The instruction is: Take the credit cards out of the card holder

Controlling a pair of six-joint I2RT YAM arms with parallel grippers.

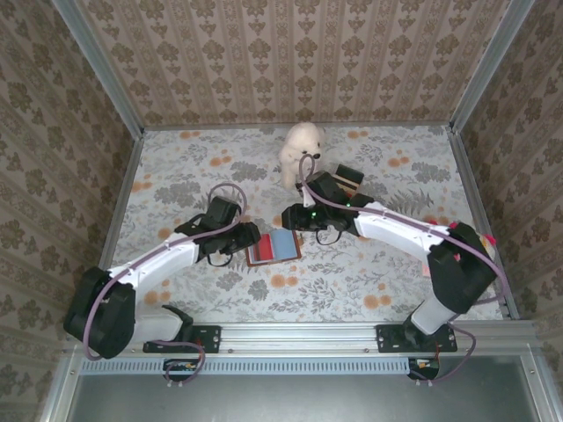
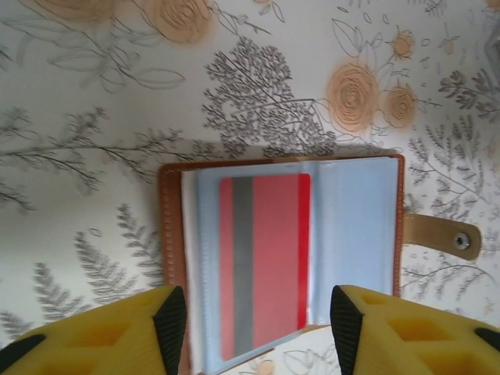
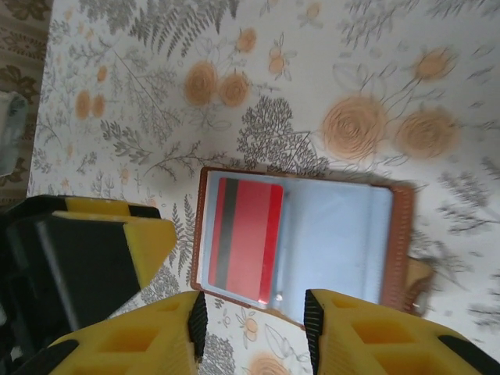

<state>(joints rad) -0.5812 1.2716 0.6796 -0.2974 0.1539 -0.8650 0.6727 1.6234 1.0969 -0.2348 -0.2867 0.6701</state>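
The card holder lies open on the table, with the red credit card pocketed. The left gripper and right gripper hover spread above it. I'd pin the leather with one and pinch the card's edge with the other, though the pocket mouth seems unclear.

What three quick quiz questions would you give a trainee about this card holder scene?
1. True or false: the card holder lies shut on the table.
2. Pick one: the credit card seen in its pocket is A) green, B) red with a dark stripe, C) plain blue.
3. Fill the gap: the left claw and the right claw both hang over the holder with jaws ___.
Key: 1 false; 2 B; 3 open.
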